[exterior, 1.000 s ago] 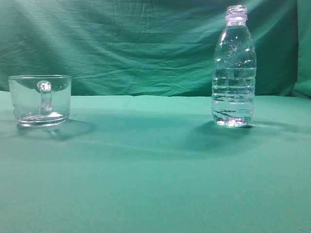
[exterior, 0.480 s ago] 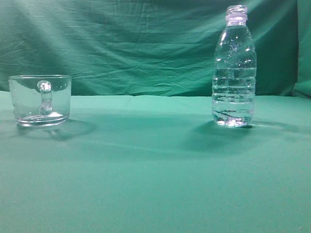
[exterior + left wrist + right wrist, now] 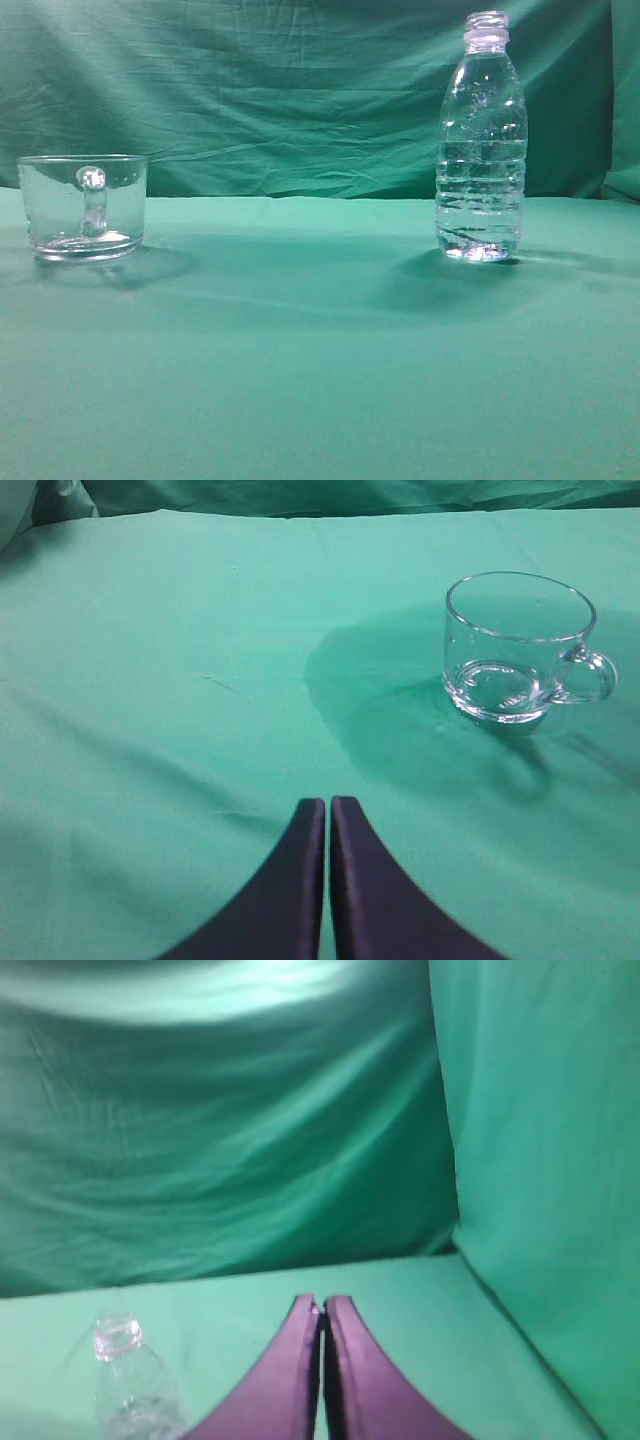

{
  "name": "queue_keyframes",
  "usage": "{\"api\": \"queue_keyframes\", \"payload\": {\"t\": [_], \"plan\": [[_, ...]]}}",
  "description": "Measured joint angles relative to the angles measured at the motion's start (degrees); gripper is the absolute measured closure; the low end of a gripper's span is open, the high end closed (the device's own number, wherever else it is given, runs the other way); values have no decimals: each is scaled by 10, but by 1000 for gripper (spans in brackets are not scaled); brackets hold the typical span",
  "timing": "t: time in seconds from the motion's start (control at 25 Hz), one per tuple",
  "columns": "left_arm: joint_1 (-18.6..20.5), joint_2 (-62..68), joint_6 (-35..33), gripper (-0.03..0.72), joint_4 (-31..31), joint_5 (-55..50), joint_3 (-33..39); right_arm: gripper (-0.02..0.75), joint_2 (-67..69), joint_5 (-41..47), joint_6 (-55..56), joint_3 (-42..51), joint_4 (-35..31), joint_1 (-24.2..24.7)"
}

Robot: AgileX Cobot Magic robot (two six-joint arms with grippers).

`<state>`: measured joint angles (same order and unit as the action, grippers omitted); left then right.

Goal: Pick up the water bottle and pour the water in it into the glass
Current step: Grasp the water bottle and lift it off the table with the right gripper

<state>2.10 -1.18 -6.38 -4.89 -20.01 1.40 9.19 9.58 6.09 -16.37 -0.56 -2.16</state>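
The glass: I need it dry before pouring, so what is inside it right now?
The glass looks empty: only its thick clear base shows through the open top, no liquid line. Small droplets cannot be ruled out. The water sits in the water bottle.

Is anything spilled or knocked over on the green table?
No, nothing stands out. The bottle stands upright with no cap, water inside. The glass sits upright and looks empty, well apart from the bottle. No puddle shows on the cloth. Both grippers, left and right, are shut and hold nothing.
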Motion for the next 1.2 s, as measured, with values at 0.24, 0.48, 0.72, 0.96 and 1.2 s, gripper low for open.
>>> {"api": "queue_keyframes", "payload": {"t": [0.24,0.48,0.72,0.96,1.2], "plan": [[0,0,0,688,0,0,0,738,132,29,1,-26,-32,-21],[0,0,0,688,0,0,0,738,267,-42,-3,-26,-37,-113],[0,0,0,688,0,0,0,690,429,-216,-22,-28,-19,-186],[0,0,0,688,0,0,0,373,587,-379,-21,-31,68,-208],[0,0,0,688,0,0,0,96,709,-494,-4,-34,76,-210]]}}
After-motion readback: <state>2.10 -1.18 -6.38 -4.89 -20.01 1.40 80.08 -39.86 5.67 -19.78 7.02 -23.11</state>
